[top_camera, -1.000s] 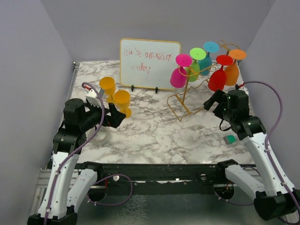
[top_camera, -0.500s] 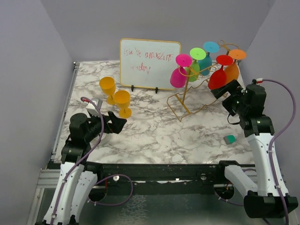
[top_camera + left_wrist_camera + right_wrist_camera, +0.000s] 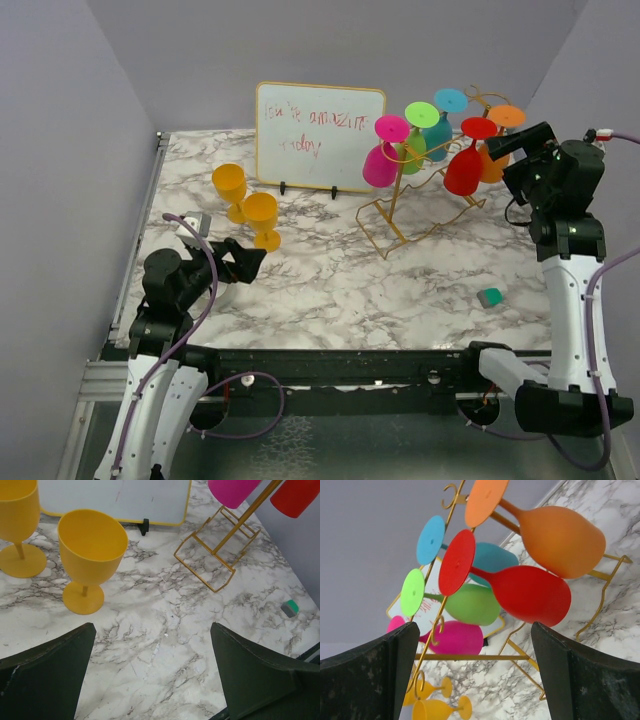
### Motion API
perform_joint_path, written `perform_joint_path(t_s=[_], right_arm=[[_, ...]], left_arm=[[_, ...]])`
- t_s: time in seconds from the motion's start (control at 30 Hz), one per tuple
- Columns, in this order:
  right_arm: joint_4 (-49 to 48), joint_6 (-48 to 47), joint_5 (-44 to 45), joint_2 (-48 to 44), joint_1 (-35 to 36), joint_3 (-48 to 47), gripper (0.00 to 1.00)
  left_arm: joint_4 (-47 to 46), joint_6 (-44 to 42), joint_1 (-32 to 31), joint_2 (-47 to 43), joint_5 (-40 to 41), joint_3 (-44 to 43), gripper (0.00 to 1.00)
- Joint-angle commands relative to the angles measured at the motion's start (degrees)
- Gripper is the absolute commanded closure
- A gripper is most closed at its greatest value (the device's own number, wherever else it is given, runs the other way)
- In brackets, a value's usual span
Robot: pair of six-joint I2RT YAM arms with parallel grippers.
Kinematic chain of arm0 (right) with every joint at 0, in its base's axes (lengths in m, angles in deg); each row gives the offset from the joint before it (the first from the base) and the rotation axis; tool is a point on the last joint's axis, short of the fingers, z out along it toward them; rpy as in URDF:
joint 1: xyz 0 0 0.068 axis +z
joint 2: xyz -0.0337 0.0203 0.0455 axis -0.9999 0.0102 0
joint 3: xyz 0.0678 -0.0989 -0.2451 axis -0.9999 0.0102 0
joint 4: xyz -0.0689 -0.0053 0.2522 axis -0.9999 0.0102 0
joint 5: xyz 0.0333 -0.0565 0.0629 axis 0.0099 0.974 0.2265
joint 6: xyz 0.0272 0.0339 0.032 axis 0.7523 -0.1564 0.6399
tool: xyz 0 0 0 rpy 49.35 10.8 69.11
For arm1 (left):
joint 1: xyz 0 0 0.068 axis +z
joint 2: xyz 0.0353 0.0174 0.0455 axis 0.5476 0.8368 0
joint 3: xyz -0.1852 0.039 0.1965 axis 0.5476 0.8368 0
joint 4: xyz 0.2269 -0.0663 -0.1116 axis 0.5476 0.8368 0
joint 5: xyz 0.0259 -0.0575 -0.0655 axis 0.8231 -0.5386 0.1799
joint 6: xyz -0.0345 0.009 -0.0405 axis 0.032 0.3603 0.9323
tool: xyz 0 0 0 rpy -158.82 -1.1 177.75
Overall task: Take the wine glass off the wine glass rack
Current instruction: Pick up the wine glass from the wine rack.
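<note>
A: Wine glass (image 3: 463,172), red, where?
B: Hung foot-up on the wine glass rack (image 3: 401,200) with 4 others. I have right gripper (image 3: 508,145) jaws apart beside it for sliding off; left gripper (image 3: 245,262) apart, idle.

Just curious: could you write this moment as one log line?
right gripper: open, facing red glass | left gripper: open, empty | wine glass rack: five glasses hung
</note>
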State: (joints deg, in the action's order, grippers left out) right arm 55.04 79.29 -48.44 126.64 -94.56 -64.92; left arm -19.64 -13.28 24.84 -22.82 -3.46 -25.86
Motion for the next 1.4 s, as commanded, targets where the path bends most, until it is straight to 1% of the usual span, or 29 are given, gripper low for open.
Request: perform_joint_path(t_s=[0.0, 0.1, 0.2, 0.27, 0.37, 0.43, 0.5, 0.63, 0.83, 0.97, 1.2, 1.37], right_arm=[[-3.1, 1.3, -5.9, 3.9, -4.3, -2.3, 0.02], [-6.1, 3.6, -14.8, 6.7, -8.8, -1.5, 0.11], [-11.8, 5.3, -20.5, 7.4, -9.9, 1.0, 0.17], [-13.9, 6.4, -23.0, 7.7, -10.0, 2.1, 0.2], [-16.5, 7.7, -24.2, 8.0, -10.2, 3.4, 0.26], [-19.7, 8.7, -26.0, 8.2, -10.3, 4.8, 0.29], [-21.7, 10.9, -25.9, 8.2, -10.3, 6.2, 0.32], [-22.3, 11.8, -23.6, 8.6, -10.4, 7.6, 0.36], [-23.5, 13.3, -22.7, 10.1, -10.5, 7.9, 0.46], [-25.3, 14.2, -23.2, 10.4, -10.5, 8.1, 0.48], [-25.5, 14.8, -22.7, 10.8, -10.5, 8.4, 0.51], [-26.1, 15.5, -19.3, 9.6, -10.5, 9.1, 0.56]], left_arm=[[-1.4, 0.0, 0.1, 0.1, 1.4, 0.1, 0.01], [-1.4, 0.0, 0.1, -0.1, 1.4, 0.3, 0.01], [-1.4, 0.0, 0.1, 0.0, 1.5, 0.2, 0.01], [-1.4, 0.0, 0.1, 0.2, 1.3, 0.2, 0.01], [-1.4, 0.0, 0.1, 0.6, 1.3, 0.1, 0.01], [-1.4, -0.1, 0.1, 0.6, 1.2, 0.1, 0.01], [-1.4, -0.1, 0.1, 0.8, 1.2, 0.1, 0.01], [-1.4, -0.1, 0.1, 0.9, 1.1, 0.1, 0.01], [-1.4, -0.1, 0.1, 1.2, 1.2, 0.1, 0.01], [-1.5, -0.1, 0.2, 1.7, 1.2, 0.0, 0.01], [-1.4, -0.1, 0.2, 1.8, 1.2, -0.1, 0.01], [-1.2, 0.0, 0.3, 0.6, 2.5, -0.1, 0.01]])
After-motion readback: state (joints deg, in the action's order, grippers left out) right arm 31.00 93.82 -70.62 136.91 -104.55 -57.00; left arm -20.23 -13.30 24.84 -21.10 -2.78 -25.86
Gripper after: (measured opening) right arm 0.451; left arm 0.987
